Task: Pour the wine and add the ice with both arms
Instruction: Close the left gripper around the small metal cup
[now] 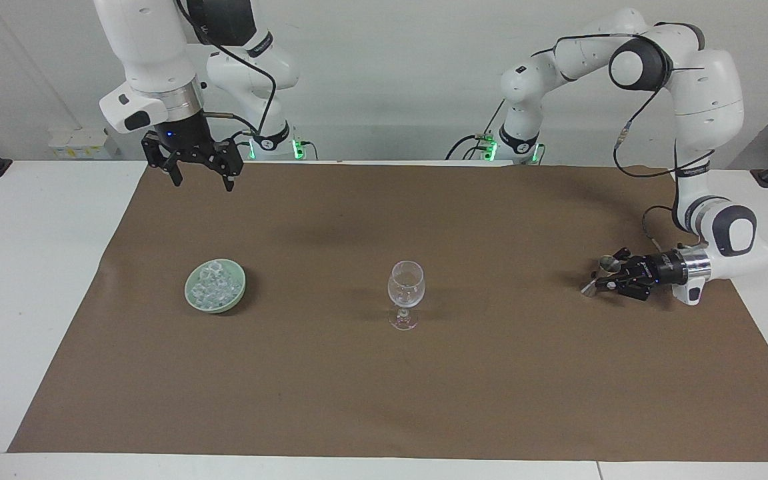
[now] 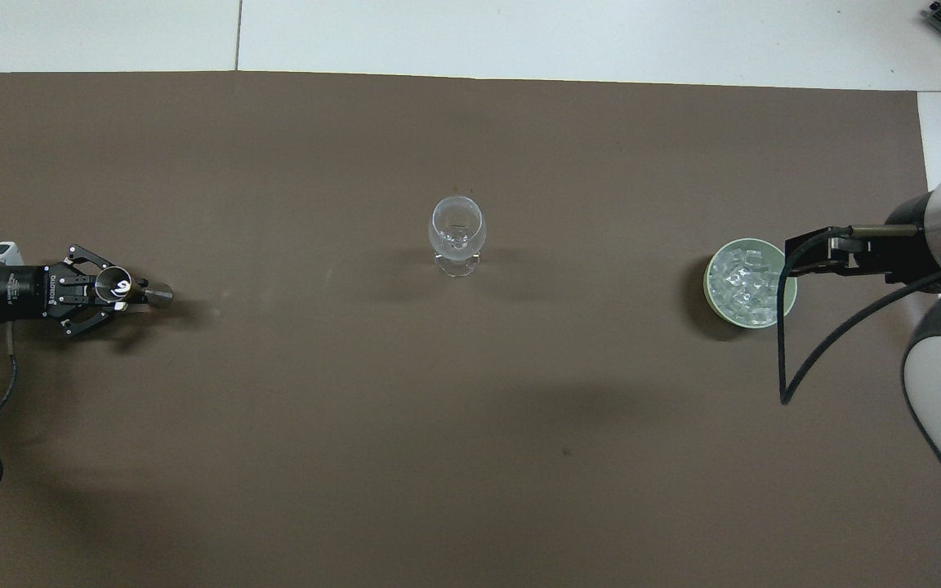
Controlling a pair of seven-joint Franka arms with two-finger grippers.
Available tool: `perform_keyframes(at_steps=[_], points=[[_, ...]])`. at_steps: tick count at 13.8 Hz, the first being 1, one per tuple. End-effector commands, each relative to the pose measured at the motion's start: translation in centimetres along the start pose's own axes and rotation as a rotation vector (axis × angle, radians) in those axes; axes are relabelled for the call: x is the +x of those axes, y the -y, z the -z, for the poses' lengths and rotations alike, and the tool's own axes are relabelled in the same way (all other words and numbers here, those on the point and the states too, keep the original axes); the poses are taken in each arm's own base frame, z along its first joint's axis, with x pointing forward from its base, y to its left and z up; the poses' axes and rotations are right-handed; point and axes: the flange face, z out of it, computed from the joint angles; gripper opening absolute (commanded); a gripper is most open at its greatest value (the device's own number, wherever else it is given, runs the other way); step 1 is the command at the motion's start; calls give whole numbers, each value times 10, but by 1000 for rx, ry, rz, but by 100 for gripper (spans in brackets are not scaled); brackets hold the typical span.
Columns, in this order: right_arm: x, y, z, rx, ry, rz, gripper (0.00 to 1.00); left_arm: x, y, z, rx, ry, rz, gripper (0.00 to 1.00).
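Ice (image 1: 213, 283), glassy chunks heaped in a pale green round bowl (image 1: 190, 294), sits at nine o'clock of the clear stemmed wine glass (image 1: 406, 283) in the facing view; right hand (image 1: 201, 179) waits above, spread wide, probably for grabbing cubes; left hand (image 1: 605, 275), low at three o'clock, is clamped on a small shiny metal cup (image 2: 113, 287), I'd guess for pouring.

Robotics lab, two white arms (image 1: 691, 80) bolted at a white bench (image 1: 24, 280), brown paper mat (image 1: 384, 400), loose cables, bare pale wall (image 1: 384, 67)

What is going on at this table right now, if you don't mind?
The left end effector sits low at its end of the brown mat, shut on a small metal cup. The right end effector waits open, raised. A green bowl of ice and an empty wine glass stand untouched.
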Motion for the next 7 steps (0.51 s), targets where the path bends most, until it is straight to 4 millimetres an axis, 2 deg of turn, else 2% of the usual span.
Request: perform_keyframes(at_steps=[1,7], points=[[-7,-2,1,12,-1,15,100,-2,-4,1,-15,24,-8,0],[-7,-2,1,12,-1,15,100,-12,-10,-9,-22,57,5,0]])
